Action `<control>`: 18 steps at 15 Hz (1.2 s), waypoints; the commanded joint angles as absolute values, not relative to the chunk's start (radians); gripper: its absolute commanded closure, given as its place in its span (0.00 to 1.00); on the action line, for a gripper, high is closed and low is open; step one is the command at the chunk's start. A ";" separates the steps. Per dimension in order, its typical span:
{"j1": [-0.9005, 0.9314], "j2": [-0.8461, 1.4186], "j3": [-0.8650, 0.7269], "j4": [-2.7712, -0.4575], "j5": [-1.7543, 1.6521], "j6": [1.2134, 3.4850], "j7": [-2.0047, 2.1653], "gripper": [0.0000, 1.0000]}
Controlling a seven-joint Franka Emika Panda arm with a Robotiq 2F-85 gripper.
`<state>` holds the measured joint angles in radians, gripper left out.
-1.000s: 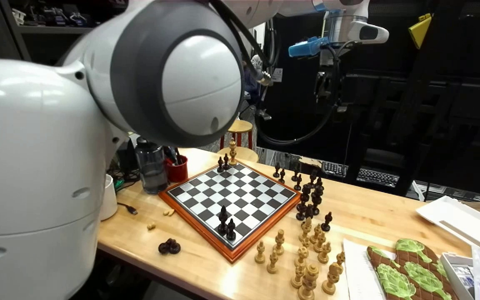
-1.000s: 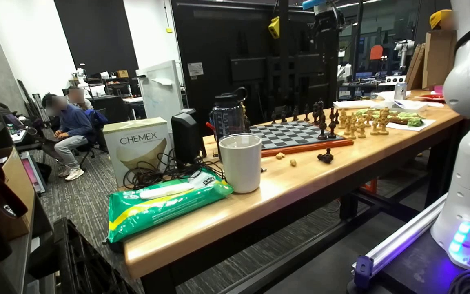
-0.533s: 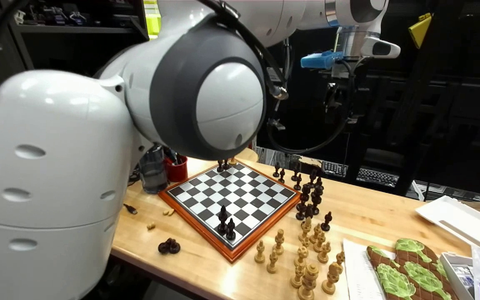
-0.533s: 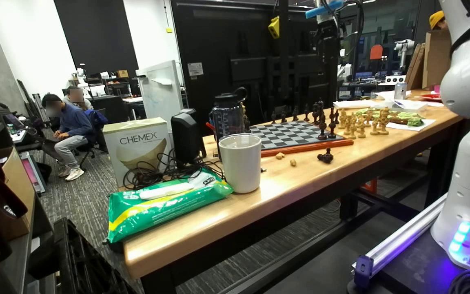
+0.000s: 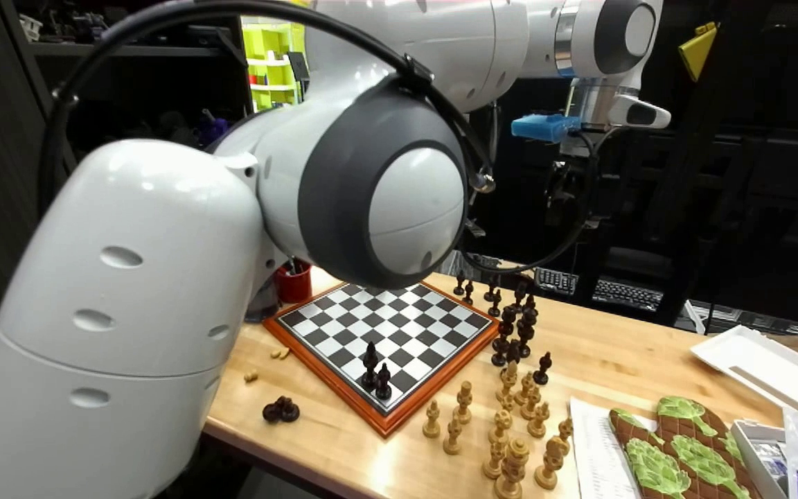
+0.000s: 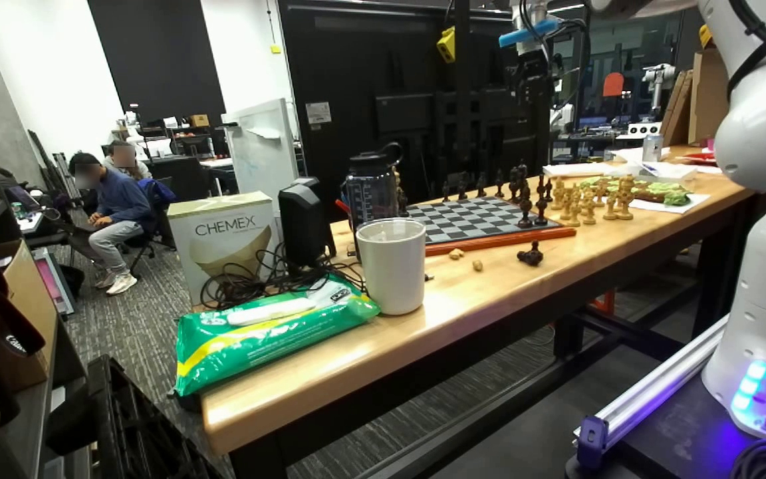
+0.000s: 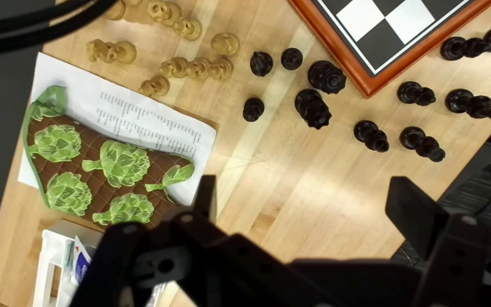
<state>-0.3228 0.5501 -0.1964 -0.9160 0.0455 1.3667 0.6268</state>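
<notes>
By my judgement, this is a stage before any grasp: the gripper [image 7: 305,200] hovers well above the table [image 7: 271,194], released, with its fingers [image 7: 206,196] wide apart and nothing held. A grasp from this height would call first for lowering, with the gap placed over the chosen thing. In the wrist view, the nearest dark pieces [image 7: 311,108] stand above this gap, from upper centre to upper right; pale pieces [image 7: 198,68] are at upper left, the mitt [image 7: 119,164] at left, partly hidden by the gripper.
</notes>
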 commanded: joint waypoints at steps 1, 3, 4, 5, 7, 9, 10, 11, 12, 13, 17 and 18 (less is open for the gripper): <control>-0.346 0.593 -0.189 -0.856 0.071 1.346 0.610 0.00; -0.349 0.612 -0.188 -0.846 0.072 1.350 0.606 0.00; -0.350 0.621 -0.187 -0.843 0.072 1.352 0.604 0.00; -0.351 0.629 -0.186 -0.838 0.073 1.351 0.604 0.00; -0.353 0.645 -0.185 -0.830 0.073 1.354 0.603 0.00; -0.354 0.659 -0.185 -0.825 0.073 1.360 0.604 0.00; -0.355 0.665 -0.184 -0.824 0.075 1.361 0.604 0.00; -0.357 0.672 -0.183 -0.823 0.076 1.366 0.603 0.00; -0.357 0.677 -0.181 -0.822 0.078 1.370 0.604 0.00; -0.359 0.682 -0.179 -0.824 0.080 1.375 0.603 0.00; -0.363 0.705 -0.175 -0.824 0.092 1.379 0.599 0.00; -0.364 0.710 -0.175 -0.825 0.096 1.379 0.597 0.00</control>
